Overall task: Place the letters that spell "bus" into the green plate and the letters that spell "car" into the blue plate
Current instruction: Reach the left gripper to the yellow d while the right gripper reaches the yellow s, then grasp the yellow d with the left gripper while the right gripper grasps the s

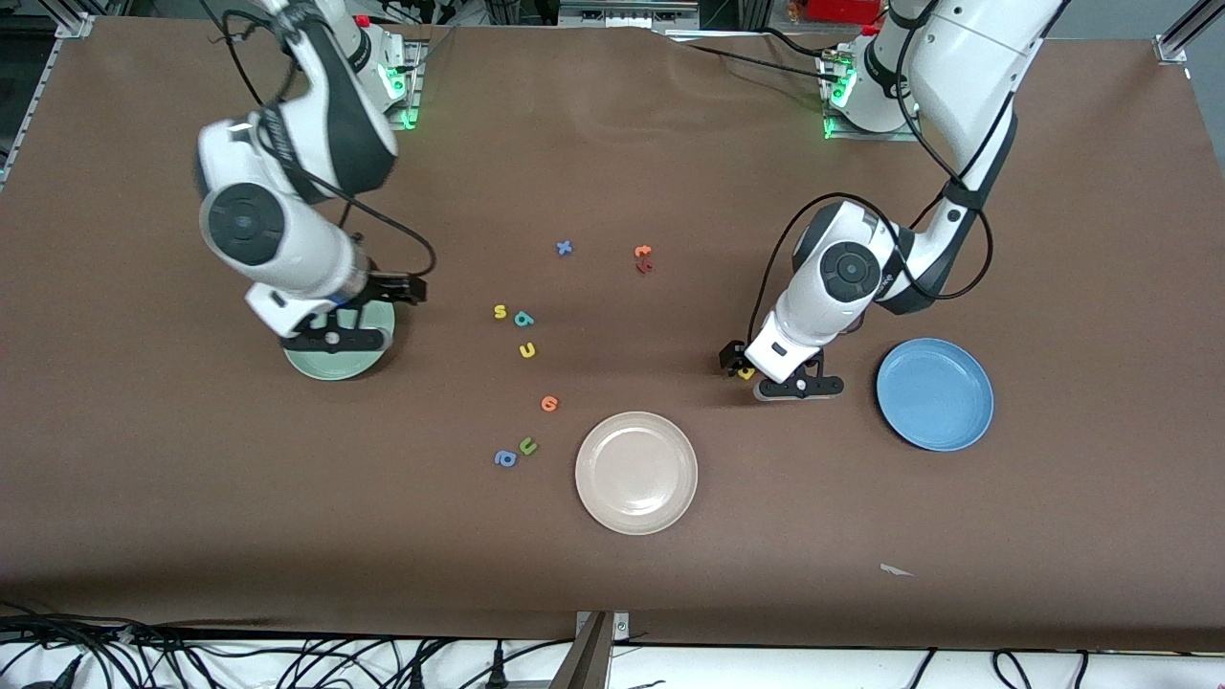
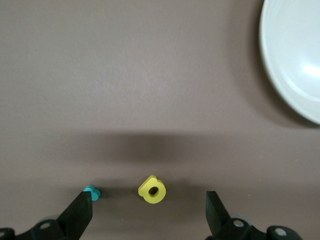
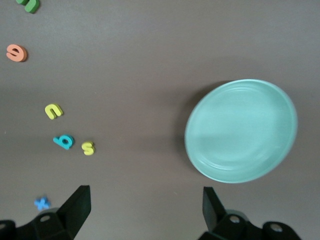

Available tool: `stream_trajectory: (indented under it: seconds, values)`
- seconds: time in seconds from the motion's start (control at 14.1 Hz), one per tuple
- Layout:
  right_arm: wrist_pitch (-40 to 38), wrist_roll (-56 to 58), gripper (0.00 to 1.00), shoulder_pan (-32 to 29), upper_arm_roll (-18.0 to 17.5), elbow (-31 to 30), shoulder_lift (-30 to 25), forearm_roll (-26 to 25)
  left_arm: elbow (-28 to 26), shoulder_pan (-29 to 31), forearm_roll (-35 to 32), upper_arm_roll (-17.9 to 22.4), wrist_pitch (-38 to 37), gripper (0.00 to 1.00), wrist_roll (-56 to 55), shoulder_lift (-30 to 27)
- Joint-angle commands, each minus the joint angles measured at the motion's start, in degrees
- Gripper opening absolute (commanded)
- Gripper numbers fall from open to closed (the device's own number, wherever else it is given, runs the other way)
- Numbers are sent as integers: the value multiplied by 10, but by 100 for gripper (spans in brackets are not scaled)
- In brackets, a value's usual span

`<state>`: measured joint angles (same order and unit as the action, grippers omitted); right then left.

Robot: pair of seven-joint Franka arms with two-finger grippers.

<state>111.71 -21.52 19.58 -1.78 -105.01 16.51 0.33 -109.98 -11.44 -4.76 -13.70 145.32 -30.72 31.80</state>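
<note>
The yellow a lies on the table between the fingers of my open left gripper, which hangs just above it. A teal letter peeks out beside one finger, too hidden to read. In the front view the left gripper is beside the blue plate, with the yellow a under it. My right gripper hangs open by the green plate, with only bare table between its fingers. The yellow s, teal b and yellow u lie mid-table.
A cream-white plate sits nearer the front camera, mid-table. Around it lie an orange letter, a green u and a blue a. A blue x and orange letters lie toward the bases.
</note>
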Motion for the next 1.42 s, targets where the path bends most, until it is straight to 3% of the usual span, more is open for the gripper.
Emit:
stream_trajectory:
  seconds: [0.0, 0.14, 0.36, 0.71, 1.07, 1.21, 1.35]
  values:
    - [123, -64, 84, 33, 4, -90, -2, 4, 4, -9, -61, 2, 11, 100, -21, 20]
    - [159, -123, 69, 65, 4, -103, 16, 4, 14, -9, -92, 1, 12, 100, -22, 30]
    - [220, -192, 65, 101, 4, -107, 64, 1, 24, -10, -133, 0, 13, 99, -14, 49]
    - [331, -213, 64, 121, 4, -150, 101, 1, 27, -11, -140, -4, 14, 96, 27, 60]
    - [376, -213, 54, 126, 4, -155, 128, 0, 36, -11, -134, -12, 14, 79, 27, 69]
    - [377, -213, 43, 128, 4, -155, 129, 0, 38, -18, -131, -14, 14, 74, 24, 74]
    - [375, -211, 20, 128, 5, -155, 128, 0, 38, -17, -131, -14, 14, 68, 27, 75]
